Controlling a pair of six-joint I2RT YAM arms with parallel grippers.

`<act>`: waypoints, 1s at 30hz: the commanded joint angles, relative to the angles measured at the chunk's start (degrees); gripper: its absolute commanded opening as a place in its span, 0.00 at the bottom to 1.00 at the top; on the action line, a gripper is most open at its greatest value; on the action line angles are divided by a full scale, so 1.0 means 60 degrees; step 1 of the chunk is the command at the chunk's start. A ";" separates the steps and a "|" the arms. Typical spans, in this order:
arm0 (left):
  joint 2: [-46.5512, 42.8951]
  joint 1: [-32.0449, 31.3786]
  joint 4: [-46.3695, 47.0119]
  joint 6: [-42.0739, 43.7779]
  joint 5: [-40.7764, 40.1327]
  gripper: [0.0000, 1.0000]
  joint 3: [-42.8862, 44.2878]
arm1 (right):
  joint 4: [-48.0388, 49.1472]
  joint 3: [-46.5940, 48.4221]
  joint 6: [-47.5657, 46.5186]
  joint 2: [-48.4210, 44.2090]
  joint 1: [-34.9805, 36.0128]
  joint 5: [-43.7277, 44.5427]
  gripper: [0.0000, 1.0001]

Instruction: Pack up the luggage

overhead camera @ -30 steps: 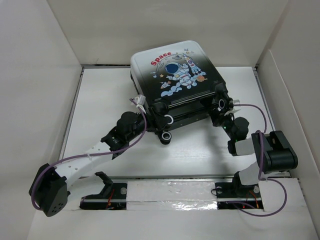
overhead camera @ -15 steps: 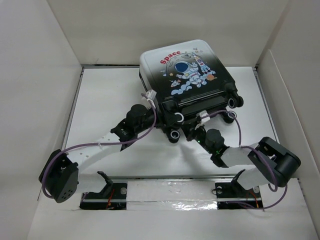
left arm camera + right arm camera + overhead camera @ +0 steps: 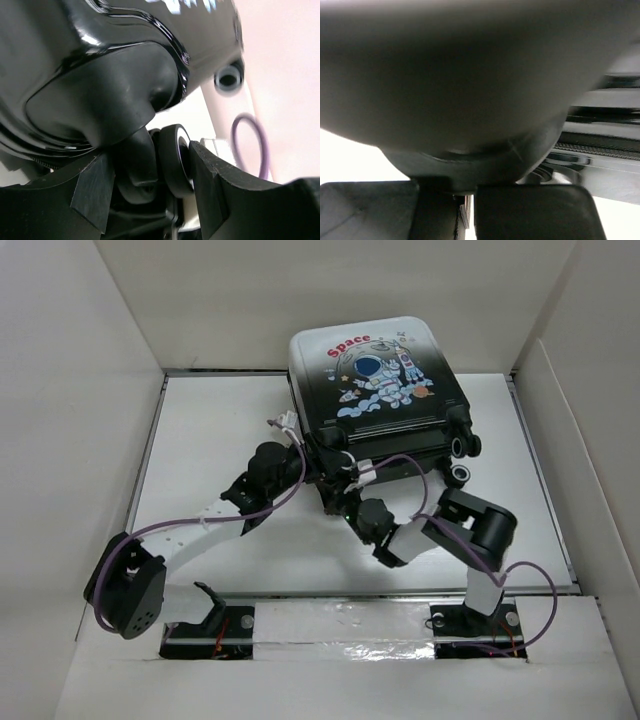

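Observation:
The luggage (image 3: 375, 380) is closed, its astronaut and red "Space" print facing up, and it stands tilted at the back middle of the table. My left gripper (image 3: 308, 452) is at its near-left corner. In the left wrist view the left gripper (image 3: 150, 185) is shut on a black-and-white wheel (image 3: 175, 160) and its bracket, under the glossy black shell (image 3: 100, 60). My right gripper (image 3: 345, 502) is at the near edge just in front of the left one. In the right wrist view the right gripper (image 3: 465, 210) is nearly closed, against a dark wheel of the luggage.
Two more wheels (image 3: 462, 473) stick out at the luggage's near-right corner. White walls (image 3: 90, 440) enclose the table on the left, back and right. Purple cables (image 3: 200, 520) trail from both arms. The zipper seam (image 3: 600, 150) shows in the right wrist view.
The luggage has turned and shifted right and toward the back. My right gripper swept from the near-right wheel leftward along the near edge. My left gripper followed its corner, staying on the wheel.

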 commanded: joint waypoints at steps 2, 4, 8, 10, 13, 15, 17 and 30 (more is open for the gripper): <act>-0.0584 -0.0901 0.4900 -0.1982 0.2190 0.00 -0.0572 | 0.4893 0.1981 0.2684 0.2113 0.1110 -0.2589 0.00; -0.0658 -0.0901 0.5313 -0.2246 0.1884 0.00 -0.1128 | 0.4887 0.2638 0.3102 0.2422 0.0978 -0.2296 0.00; -0.0848 -0.0901 0.5271 -0.2059 0.1794 0.00 -0.1337 | 0.4814 0.2950 0.2711 0.2338 0.1224 -0.2441 0.08; -0.1009 -0.0697 0.4905 -0.1897 0.1823 0.00 -0.1235 | 0.4814 0.2629 0.2313 0.2088 0.1314 -0.2440 0.32; -0.1550 -0.0361 0.3909 -0.1297 0.1415 0.00 -0.1175 | 0.4580 0.1269 0.2034 0.1400 0.1403 -0.2048 0.72; -0.1888 -0.0170 0.3252 -0.0845 0.1296 0.00 -0.1132 | 0.4317 0.0126 0.1887 0.0889 0.1491 -0.1914 0.83; -0.2093 0.0005 0.2767 -0.0623 0.1237 0.00 -0.1029 | 0.4199 -0.0635 0.1757 0.0550 0.1491 -0.1942 0.91; -0.1713 0.0417 0.2911 -0.0475 0.2101 0.00 -0.1190 | -0.4419 -0.2122 -0.0204 -0.6564 0.1607 -0.0848 1.00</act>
